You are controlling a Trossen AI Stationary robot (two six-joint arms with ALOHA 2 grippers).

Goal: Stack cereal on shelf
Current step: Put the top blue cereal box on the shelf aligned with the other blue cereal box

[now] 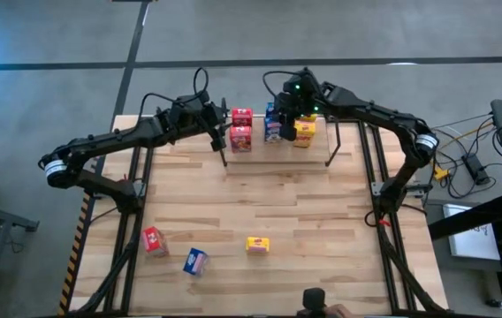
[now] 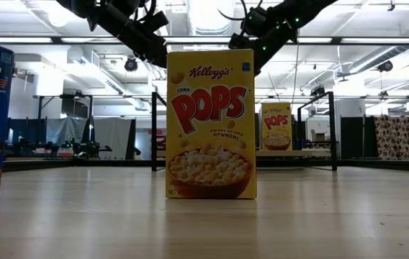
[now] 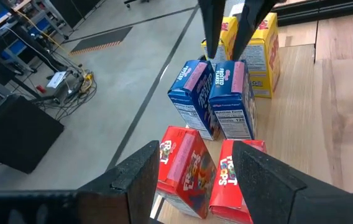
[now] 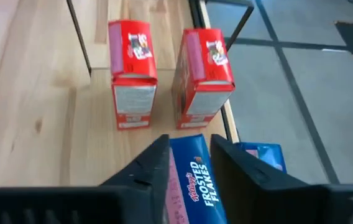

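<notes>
The right arm reaches from the right edge of the surface (image 1: 295, 221) in toward the shelf (image 1: 277, 157) at the far side, elbow bent, its wrist tipped downward. The right tool (image 4: 189, 163) hangs over the blue Frosted Flakes boxes (image 1: 274, 124); its fingers (image 4: 148, 165) stand slightly parted on either side of the top of one blue box (image 4: 192, 180), and whether they press on it I cannot tell. A second blue box (image 4: 260, 155) sits just beside that one, toward the shelf's outer edge.

The left arm stretches from the left edge toward the same shelf, and the left tool (image 3: 192, 180) hovers open above the two red Froot Loops boxes (image 3: 207, 171), its fingers apart and holding nothing.

On the shelf the boxes stand in pairs: red (image 1: 240, 130), then blue, then two yellow Corn Pops boxes (image 1: 305, 130) farthest right.

Three more boxes rest on the near part of the surface, well apart from the shelf: a red one (image 1: 153, 240), a blue one (image 1: 195, 261) and a yellow one (image 1: 257, 245), which stands upright in the low view.
</notes>
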